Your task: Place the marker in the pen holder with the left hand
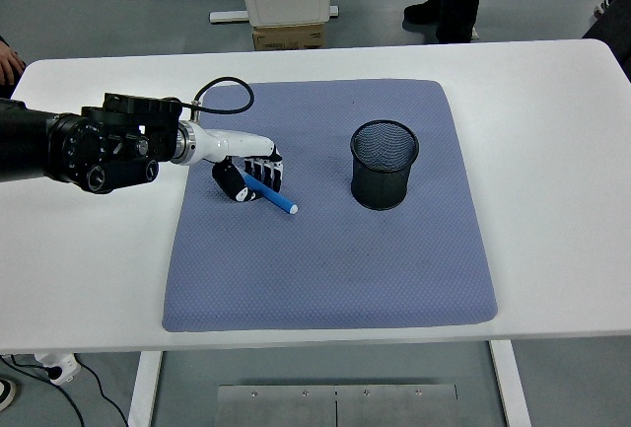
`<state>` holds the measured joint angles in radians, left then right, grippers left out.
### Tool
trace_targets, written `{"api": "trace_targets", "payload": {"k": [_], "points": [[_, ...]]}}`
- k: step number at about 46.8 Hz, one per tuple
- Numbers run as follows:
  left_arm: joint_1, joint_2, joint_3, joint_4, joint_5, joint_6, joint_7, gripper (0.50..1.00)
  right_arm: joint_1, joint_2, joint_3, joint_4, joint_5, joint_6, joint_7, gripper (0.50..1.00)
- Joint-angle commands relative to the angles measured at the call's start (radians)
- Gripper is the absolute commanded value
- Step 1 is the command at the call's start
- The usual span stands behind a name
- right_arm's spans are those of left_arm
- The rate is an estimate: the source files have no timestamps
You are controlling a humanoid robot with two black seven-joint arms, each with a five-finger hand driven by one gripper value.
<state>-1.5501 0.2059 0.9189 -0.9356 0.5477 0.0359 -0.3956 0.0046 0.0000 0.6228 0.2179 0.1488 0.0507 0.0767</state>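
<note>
Black-armed, the left hand (246,173) reaches in from the left over the blue-grey mat (330,269), palm down, its fingers (264,169) curled around the blue marker (271,193). The marker slants, free end pointing toward the table's near edge and right, well apart from the black mesh pen holder (385,164).

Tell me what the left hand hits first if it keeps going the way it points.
Pointing right and down toward the mat, the left hand, closed on the blue marker, would likely meet the mat first; height unclear.

Black left arm (79,146), looped cable (222,92), white-black hand (246,173).
</note>
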Motion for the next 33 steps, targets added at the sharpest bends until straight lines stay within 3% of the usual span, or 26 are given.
{"api": "trace_targets", "payload": {"k": [1,33], "points": [[0.001,-0.005,0.000,0.000,0.000,-0.001,0.000,0.508,0.000,0.000,0.000,0.000,0.000,0.000,0.000,1.000],[-0.013,0.007,-0.014,0.000,-0.058,-0.001,0.000,0.500,0.000,0.000,0.000,0.000,0.000,0.000,0.000,1.000]]}}
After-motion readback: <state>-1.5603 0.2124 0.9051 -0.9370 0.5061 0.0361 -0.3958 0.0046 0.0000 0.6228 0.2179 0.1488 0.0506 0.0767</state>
